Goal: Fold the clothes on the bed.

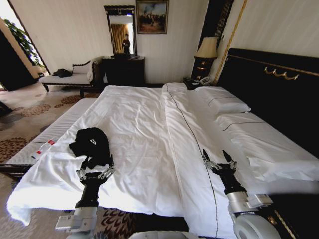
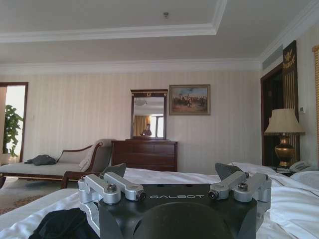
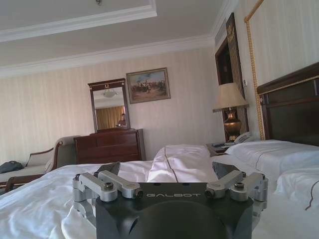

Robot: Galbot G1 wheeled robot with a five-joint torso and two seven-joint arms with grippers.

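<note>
The clothes (image 1: 92, 143) are one black T-shirt, crumpled in a small heap on the left part of the white bed (image 1: 144, 124), near its left edge. My left gripper (image 1: 95, 166) is open just short of the heap's near edge, fingers pointing at it. In the left wrist view the left gripper (image 2: 172, 172) stands open, with the black clothes (image 2: 60, 225) low beside it. My right gripper (image 1: 216, 157) is open over the duvet on the right half of the bed, far from the shirt. The right wrist view has the right gripper (image 3: 167, 169) open with nothing in it.
A small bottle with a red label (image 1: 44, 148) lies on the pale striped bench (image 1: 60, 127) left of the bed. Pillows (image 1: 225, 102) and the dark headboard (image 1: 279, 89) line the right side. A chaise (image 1: 70, 77), dresser (image 1: 123, 70) and lamp (image 1: 207, 49) stand at the far wall.
</note>
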